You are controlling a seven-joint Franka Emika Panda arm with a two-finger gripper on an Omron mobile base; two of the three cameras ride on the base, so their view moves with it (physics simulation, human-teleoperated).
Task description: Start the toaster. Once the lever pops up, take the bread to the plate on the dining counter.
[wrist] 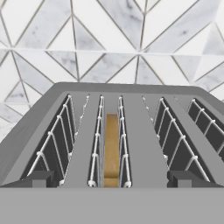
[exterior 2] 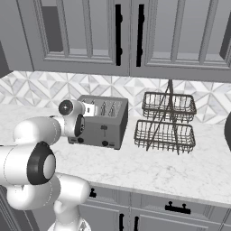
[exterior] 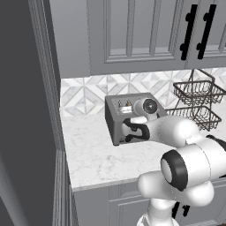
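One slice, the bread [wrist: 111, 148], is sitting low in a slot of the toaster [exterior 2: 101, 127] (on the worktop), so carrying it is remaining. The gripper [wrist: 111, 180] is hovering above, fingers spread, gripping nothing.

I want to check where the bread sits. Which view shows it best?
The hand view: it looks down into the toaster, and the bread stands edge-on in the second slot from that picture's left. The left base view shows a small brown bit on the toaster top; in the right base view I cannot make it out.
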